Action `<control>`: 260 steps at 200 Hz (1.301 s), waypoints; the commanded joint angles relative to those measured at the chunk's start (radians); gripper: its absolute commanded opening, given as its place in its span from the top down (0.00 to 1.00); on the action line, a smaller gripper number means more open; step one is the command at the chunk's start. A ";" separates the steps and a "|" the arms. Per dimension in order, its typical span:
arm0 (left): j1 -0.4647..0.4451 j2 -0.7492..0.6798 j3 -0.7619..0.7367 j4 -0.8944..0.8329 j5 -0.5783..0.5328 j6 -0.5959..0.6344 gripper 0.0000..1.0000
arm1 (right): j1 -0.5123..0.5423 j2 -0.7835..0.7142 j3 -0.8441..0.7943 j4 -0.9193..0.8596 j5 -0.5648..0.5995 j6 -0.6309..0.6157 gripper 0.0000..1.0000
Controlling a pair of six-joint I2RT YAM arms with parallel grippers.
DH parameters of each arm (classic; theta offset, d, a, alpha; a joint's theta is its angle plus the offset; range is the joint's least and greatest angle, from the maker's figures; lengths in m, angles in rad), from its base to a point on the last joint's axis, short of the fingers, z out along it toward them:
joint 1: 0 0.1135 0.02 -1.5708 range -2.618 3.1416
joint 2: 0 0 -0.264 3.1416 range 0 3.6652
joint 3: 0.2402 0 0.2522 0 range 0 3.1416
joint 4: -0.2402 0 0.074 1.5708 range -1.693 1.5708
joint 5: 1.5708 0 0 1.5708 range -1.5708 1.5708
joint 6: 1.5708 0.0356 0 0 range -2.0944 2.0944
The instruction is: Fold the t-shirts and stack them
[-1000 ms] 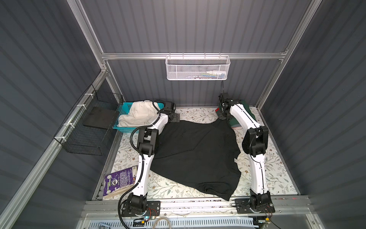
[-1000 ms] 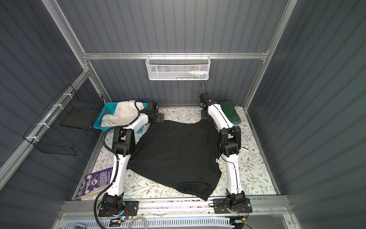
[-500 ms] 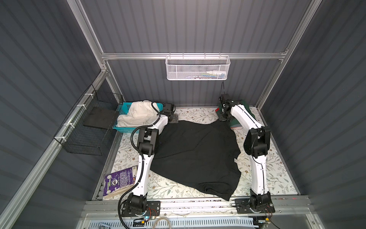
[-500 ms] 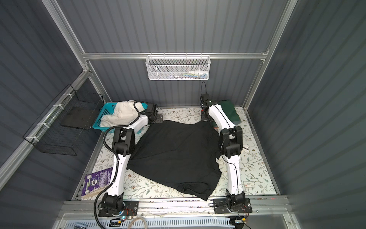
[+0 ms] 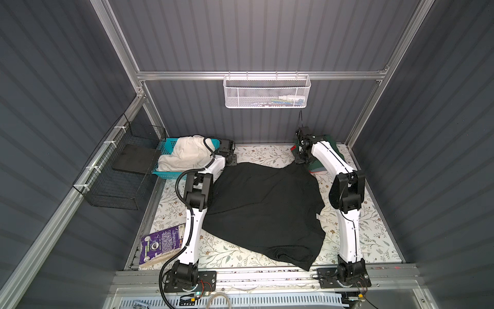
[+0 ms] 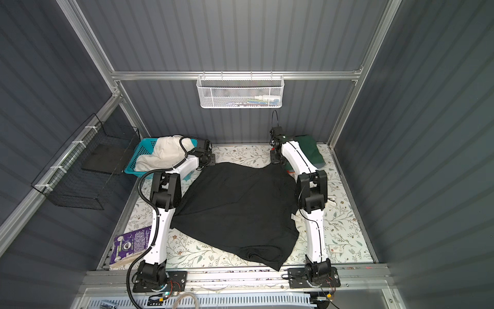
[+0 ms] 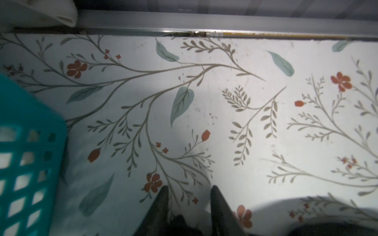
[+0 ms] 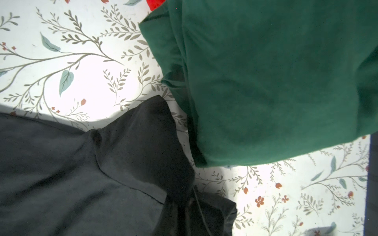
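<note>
**Q:** Where do we find the black t-shirt?
**A:** We see it spread over the middle of the flowered desk, between the 2 arms, with its far right corner raised.

**Q:** How do we read the pincers?
**A:** The left pincer has its fingers still apart, closing at the far left corner of the black cloth. The right pincer is pressed together on the other far corner.

**Q:** And the other shirts?
**A:** The dark green t-shirt lies at the far right, just beside the right pincer. A red t-shirt shows at its edge. The cream-white t-shirt fills the turquoise basket at far left.
</note>
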 commanded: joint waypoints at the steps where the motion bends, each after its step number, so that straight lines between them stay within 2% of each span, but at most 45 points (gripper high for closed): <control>1: 0.006 0.034 0.066 -0.099 0.020 0.019 0.87 | -0.005 -0.024 0.014 -0.003 -0.020 0.010 1.00; 13: 0.006 0.033 0.077 -0.106 0.013 0.027 1.00 | -0.005 -0.027 0.018 -0.002 -0.025 0.011 1.00; 78: 0.006 -0.015 0.154 -0.120 -0.155 0.107 1.00 | -0.006 -0.037 0.068 -0.004 -0.014 0.004 1.00; 105: 0.006 -0.015 0.196 -0.142 -0.211 0.125 1.00 | -0.005 -0.072 0.065 0.007 0.033 0.008 1.00; 149: 0.006 -0.030 0.176 -0.132 -0.265 0.137 1.00 | -0.004 -0.108 0.072 0.015 0.098 -0.012 1.00; 208: 0.006 0.004 0.181 -0.092 -0.345 0.139 1.00 | -0.008 -0.041 0.191 -0.048 0.222 -0.050 1.00; 260: 0.004 -0.005 0.182 -0.020 -0.411 0.137 1.00 | 0.006 -0.069 0.117 -0.002 0.126 -0.045 1.00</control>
